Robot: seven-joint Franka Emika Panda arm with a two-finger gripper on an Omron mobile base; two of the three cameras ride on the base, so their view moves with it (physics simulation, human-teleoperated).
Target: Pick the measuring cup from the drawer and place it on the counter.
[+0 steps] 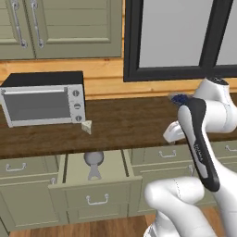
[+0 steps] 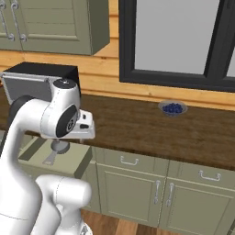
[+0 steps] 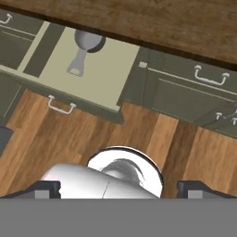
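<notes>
Hand view shows the gripper (image 3: 118,190) with fingers spread wide and empty, well short of the small grey metallic measuring cup (image 3: 88,42) lying far ahead in the open olive-green drawer (image 3: 99,74), tucked under the dark brown wood-grain counter (image 3: 176,28), whose edge the descending hand could strike.

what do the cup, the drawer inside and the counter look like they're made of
Cup: probably metal, grey with a soft sheen. Drawer inside: matte pale beige, maybe painted board; no grain visible. Counter: dark brown wood, judging by its streaky grain.
</notes>
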